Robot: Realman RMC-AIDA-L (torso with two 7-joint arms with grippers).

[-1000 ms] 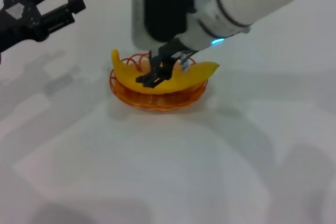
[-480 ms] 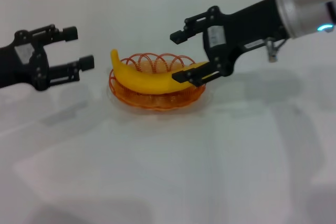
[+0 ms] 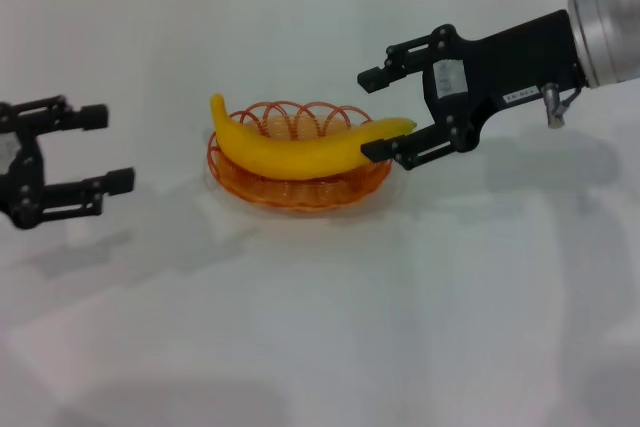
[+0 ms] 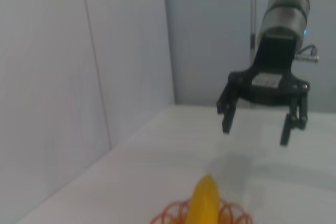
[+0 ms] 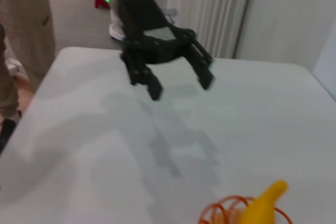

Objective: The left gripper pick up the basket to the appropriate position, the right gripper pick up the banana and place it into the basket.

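We see the banana [image 3: 300, 150] lying across the basket [image 3: 300, 187] on the white worktop [image 3: 320, 327], so we judge the task essentially done. The right gripper [image 3: 375, 112] beside it and the left gripper [image 3: 105, 147], well apart, both gape empty.

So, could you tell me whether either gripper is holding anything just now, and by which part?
Nothing is held. The left gripper and right gripper are both open and empty; the banana lies in the basket.
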